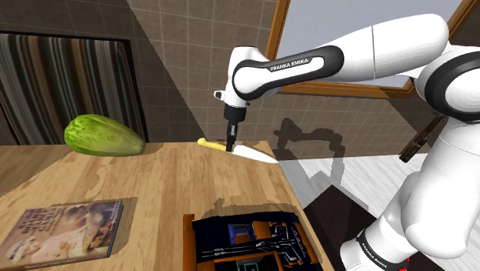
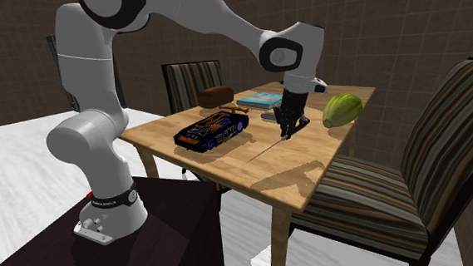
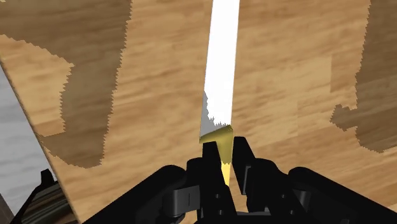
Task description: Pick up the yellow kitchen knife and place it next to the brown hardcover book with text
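Grasp check: gripper [image 1: 231,144] clenching the yellow-handled knife [image 1: 252,154] at the tabletop's [image 1: 161,181] far edge.
Shoulder view: the blade is pointing toward the far right corner, and the brown book [image 1: 65,225] is sitting at the near left corner, well apart. Second exterior view: the gripper [image 2: 288,132] is pointing straight down, close over the wood. Wrist view: the fingers [image 3: 249,175] are pinching the handle [image 3: 225,167] just behind the white blade [image 3: 222,57]. Judging it light, stiff, slick and sharp, so the handle is the right hold.

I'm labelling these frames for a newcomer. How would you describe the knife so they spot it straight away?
Find the wooden table; near its far edge in the shoulder view, right of the green fruit, the black gripper clasps the knife. Nothing else there has a yellow handle and a long white blade.
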Controlling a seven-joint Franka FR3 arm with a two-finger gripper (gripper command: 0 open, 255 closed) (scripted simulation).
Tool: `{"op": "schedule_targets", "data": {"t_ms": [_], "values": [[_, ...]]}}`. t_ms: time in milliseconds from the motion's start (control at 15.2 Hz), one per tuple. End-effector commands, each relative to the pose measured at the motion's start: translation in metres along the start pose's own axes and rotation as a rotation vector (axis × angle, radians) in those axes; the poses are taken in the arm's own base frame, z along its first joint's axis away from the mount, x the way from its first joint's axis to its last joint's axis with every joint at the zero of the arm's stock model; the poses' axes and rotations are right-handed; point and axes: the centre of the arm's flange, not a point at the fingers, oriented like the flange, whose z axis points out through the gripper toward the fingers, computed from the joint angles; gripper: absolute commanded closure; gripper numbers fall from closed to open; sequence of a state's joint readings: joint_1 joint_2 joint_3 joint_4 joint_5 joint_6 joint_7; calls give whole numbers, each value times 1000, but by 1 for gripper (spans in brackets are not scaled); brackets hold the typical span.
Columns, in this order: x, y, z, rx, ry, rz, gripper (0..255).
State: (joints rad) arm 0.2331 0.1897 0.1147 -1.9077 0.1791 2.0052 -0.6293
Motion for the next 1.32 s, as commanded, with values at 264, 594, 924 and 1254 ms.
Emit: {"op": "schedule_targets", "data": {"t_ms": [264,594,924,1254], "values": [[12,-10,-24,0,0,0,255],[73,-34,-18,0,0,0,255],[134,-58,-11,0,0,0,255],[195,-82,-5,0,0,0,255]]}}
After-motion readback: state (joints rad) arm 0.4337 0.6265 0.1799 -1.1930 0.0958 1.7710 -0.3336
